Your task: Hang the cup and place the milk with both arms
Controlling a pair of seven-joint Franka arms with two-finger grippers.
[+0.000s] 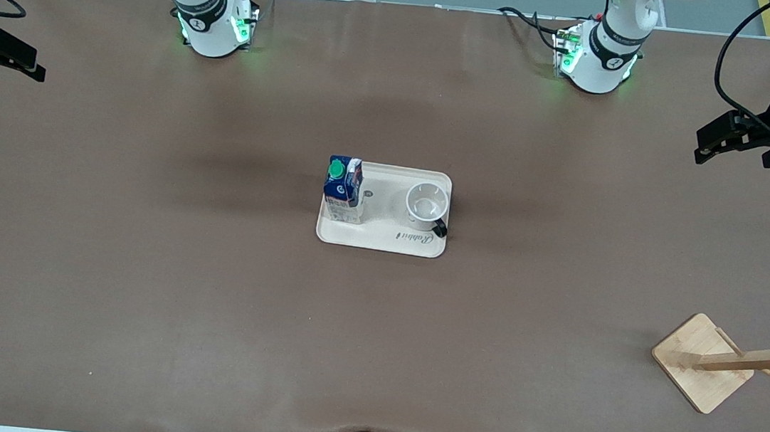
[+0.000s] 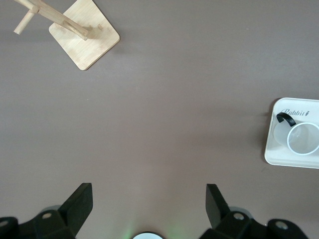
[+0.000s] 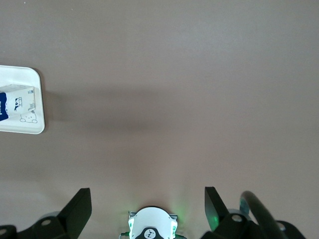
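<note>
Cup (image 1: 426,203) and milk (image 1: 344,189) upright on tray (image 1: 382,241), mid-surface. Left end effector (image 1: 711,141) and right end effector (image 1: 27,67) wide, empty, over opposite surface ends. Rack (image 1: 727,361) near left-arm front corner.

Robotics lab, brown-covered table (image 1: 135,276), two bolted arm bases, loose cables, aluminium framing

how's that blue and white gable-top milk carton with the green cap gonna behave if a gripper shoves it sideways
The blue and white gable-top milk carton stands upright and tall on a narrow base, so a high shove would probably tip it. A low push would likely slide it on the smooth cream tray. Its paperboard walls may dent under a hard squeeze.
</note>
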